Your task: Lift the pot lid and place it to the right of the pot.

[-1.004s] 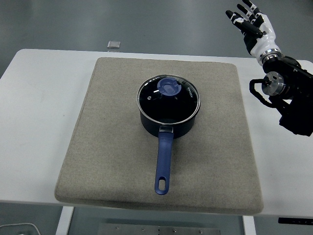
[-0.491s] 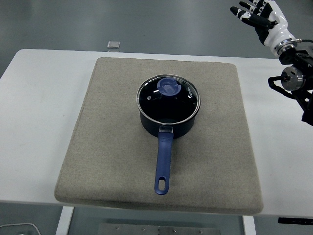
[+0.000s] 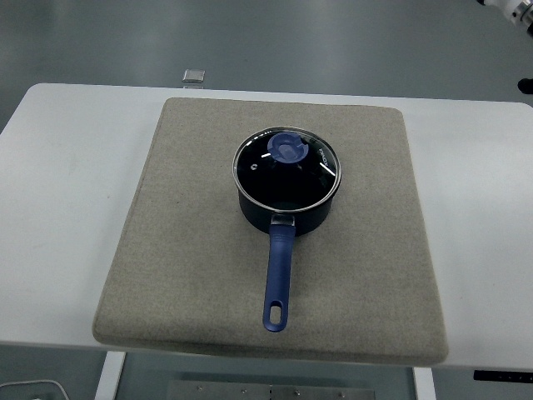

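Note:
A dark blue pot (image 3: 287,208) stands in the middle of a beige mat (image 3: 166,242). Its long blue handle (image 3: 279,279) points toward the table's near edge. The glass lid (image 3: 310,179) with a steel rim sits on the pot, and its blue knob (image 3: 288,148) is just behind centre. Neither hand shows over the table. Only a scrap of the right arm (image 3: 515,7) is left at the top right corner, far from the pot.
The mat lies on a white table (image 3: 58,167). A small grey square object (image 3: 194,76) rests at the table's far edge, behind the mat's left corner. Bare mat lies to the right of the pot.
The right arm, held up with fingers spread at the upper right, has risen and drawn back out of the picture. The pot and lid have not moved.

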Controlling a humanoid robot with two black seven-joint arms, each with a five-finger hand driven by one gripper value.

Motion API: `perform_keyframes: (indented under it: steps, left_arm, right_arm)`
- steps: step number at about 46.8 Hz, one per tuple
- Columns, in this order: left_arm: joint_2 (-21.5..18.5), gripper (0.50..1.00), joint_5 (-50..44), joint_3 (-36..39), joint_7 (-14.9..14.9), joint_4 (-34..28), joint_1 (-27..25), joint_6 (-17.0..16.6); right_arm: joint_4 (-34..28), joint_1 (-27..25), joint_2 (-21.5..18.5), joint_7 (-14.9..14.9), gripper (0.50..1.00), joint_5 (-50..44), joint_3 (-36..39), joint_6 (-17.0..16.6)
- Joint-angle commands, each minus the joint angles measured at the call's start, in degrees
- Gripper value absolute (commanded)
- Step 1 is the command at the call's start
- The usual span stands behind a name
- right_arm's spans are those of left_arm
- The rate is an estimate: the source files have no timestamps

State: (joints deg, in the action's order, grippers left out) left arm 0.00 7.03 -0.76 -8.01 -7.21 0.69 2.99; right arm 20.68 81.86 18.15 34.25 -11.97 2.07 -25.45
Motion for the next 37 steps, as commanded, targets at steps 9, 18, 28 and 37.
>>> perform_keyframes:
  steps: [9, 18, 28, 37]
  left_arm:
    - [0.00, 1.000, 0.00, 0.05, 0.01, 0.00, 0.01, 0.00]
    - [0.00, 1.000, 0.00, 0.06, -0.07, 0.00, 0.01, 0.00]
    - [0.00, 1.000, 0.00, -0.03, 0.01, 0.00, 0.01, 0.00]
    - [0.00, 1.000, 0.00, 0.06, 0.01, 0.00, 0.01, 0.00]
  right_arm:
    - [12.00, 5.85, 4.78, 0.75, 0.897, -10.79, 0.75, -3.73]
    - [20.00, 9.10, 5.67, 0.75, 0.897, -19.84, 1.01, -1.98]
    - [21.50, 12.88, 5.49, 0.75, 0.897, -26.79, 0.83, -2.59]
    - [26.33, 15.78, 6.10, 0.75, 0.897, -33.47, 0.66, -3.03]
